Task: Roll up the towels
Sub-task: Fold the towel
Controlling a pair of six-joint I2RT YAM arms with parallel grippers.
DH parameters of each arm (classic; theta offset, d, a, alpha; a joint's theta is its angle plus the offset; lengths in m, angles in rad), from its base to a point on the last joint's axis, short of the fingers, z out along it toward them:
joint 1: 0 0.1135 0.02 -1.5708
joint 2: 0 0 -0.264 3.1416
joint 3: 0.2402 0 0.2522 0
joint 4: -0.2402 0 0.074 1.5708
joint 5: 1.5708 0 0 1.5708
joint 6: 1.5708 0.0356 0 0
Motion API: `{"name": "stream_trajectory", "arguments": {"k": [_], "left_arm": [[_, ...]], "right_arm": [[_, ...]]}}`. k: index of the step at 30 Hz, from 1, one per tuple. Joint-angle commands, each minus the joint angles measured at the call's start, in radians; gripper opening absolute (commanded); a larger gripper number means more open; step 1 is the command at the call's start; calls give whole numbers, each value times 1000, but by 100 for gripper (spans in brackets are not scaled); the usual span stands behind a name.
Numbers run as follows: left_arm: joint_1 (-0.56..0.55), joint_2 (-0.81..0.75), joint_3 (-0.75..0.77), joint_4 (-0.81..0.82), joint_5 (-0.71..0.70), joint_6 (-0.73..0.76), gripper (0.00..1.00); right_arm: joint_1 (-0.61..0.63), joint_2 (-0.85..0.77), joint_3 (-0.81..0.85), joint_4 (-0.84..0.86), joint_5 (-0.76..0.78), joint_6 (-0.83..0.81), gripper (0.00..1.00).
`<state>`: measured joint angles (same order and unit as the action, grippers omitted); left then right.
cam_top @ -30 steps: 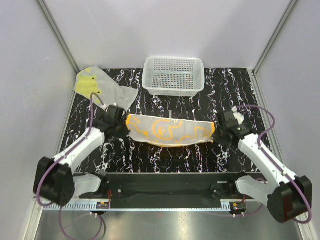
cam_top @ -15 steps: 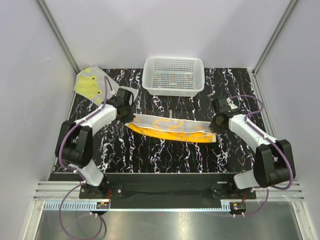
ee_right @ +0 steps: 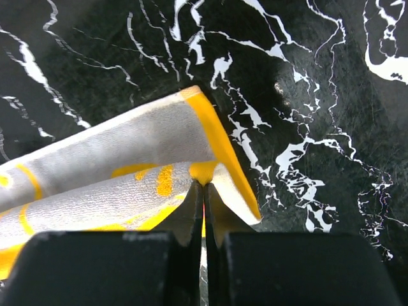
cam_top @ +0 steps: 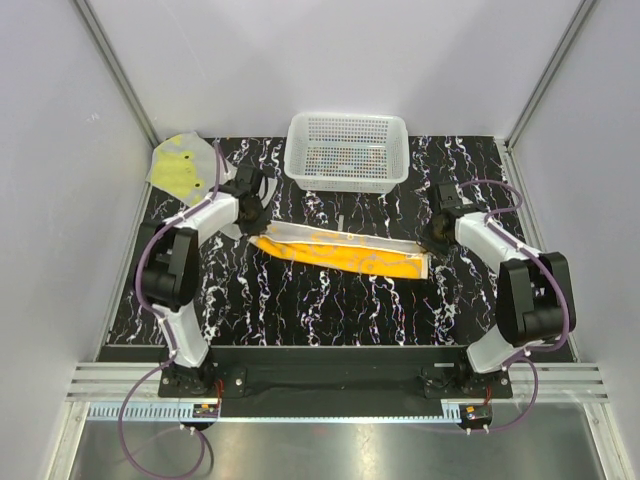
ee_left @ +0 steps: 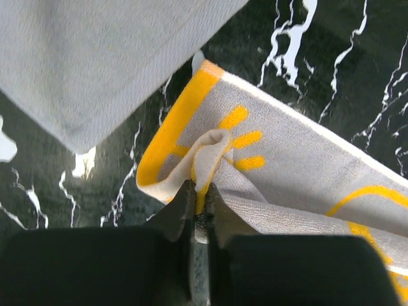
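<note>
The orange towel [cam_top: 345,252] lies stretched in a narrow, partly folded band across the middle of the black marble table [cam_top: 300,300]. My left gripper [cam_top: 256,228] is shut on its left end, and my right gripper [cam_top: 432,252] is shut on its right end. In the left wrist view the gripper [ee_left: 199,191] pinches a bunched fold of this towel [ee_left: 287,172]. The right wrist view has the gripper [ee_right: 204,188] closed on an orange-edged corner of the towel [ee_right: 127,166]. A grey towel [cam_top: 178,165] with yellow-green blotches lies at the back left, and its corner [ee_left: 95,57] lies just beyond the left fingers.
A white perforated basket [cam_top: 347,150] stands at the back centre, just behind the stretched towel. White walls and metal posts close in the table on the left, right and back. Both arms reach far forward from their bases at the near edge.
Both grippers have carried the orange towel away from the near edge toward the basket. The towel has narrowed a little.
</note>
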<state>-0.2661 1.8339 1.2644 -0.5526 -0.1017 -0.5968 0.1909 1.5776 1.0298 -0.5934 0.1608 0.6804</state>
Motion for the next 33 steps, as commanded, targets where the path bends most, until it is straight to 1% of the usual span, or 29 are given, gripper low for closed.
{"name": "stream_trajectory", "arguments": {"k": [1,2,3,4,5,6,7,8,9,11,12,14,15,16,17,18,19,20,22,24,25,27,28,30,31,33], "left_arm": [[11,48,69,-6,5,32,14],[14,59,79,-7,10,34,22],[18,73,84,-1,13,32,47],[22,76,85,3,16,28,54],[31,77,81,9,25,25,59],[36,73,81,25,26,22,65],[48,71,81,28,30,12,70],[57,71,84,29,39,11,69],[64,68,87,29,45,8,69],[86,70,108,26,57,5,70],[91,68,118,11,56,6,70],[94,53,118,3,39,6,72],[96,27,107,5,33,5,72],[97,12,75,8,25,3,73],[97,-30,54,11,2,0,79],[97,-51,31,28,-6,-1,81],[99,-74,-21,37,-13,2,88],[99,-108,-45,57,-21,6,99],[102,-136,-104,85,-26,17,99],[107,-163,-140,124,-26,15,99],[107,-173,-178,146,-21,12,99],[114,-205,-212,193,-27,2,99],[126,-222,-253,218,-26,-4,99],[149,-275,-299,314,22,-14,99],[180,-286,-331,345,48,-9,99],[205,-288,-323,358,71,3,99]], "right_arm": [[-21,24,20,23,-26,-22,1],[-27,31,15,29,-33,-22,4],[-30,38,7,46,-46,-24,21],[-33,42,6,50,-56,-24,27],[-39,53,9,55,-60,-25,29],[-42,58,12,60,-64,-25,35],[-45,62,16,63,-70,-30,36],[-48,73,22,64,-70,-28,37],[-57,78,42,64,-73,-28,41],[-65,102,93,50,-78,-35,58],[-71,111,111,46,-76,-39,61],[-79,142,172,29,-73,-50,76],[-88,156,193,20,-72,-54,81],[-94,168,213,9,-64,-62,89],[-96,183,242,-3,-55,-67,95],[-100,189,254,-8,-49,-71,97],[-110,190,263,-14,-38,-84,100],[-111,183,276,-29,-30,-87,100],[-111,145,270,-37,-17,-90,100],[-113,104,224,-29,-14,-81,100],[-111,54,202,-26,-18,-71,100],[-111,-2,121,0,-27,-65,100],[-111,-31,93,12,-53,-71,100],[-111,-112,14,56,-96,-74,99],[-113,-155,-13,72,-151,-74,100],[-111,-189,-75,125,-217,-81,100]]}}
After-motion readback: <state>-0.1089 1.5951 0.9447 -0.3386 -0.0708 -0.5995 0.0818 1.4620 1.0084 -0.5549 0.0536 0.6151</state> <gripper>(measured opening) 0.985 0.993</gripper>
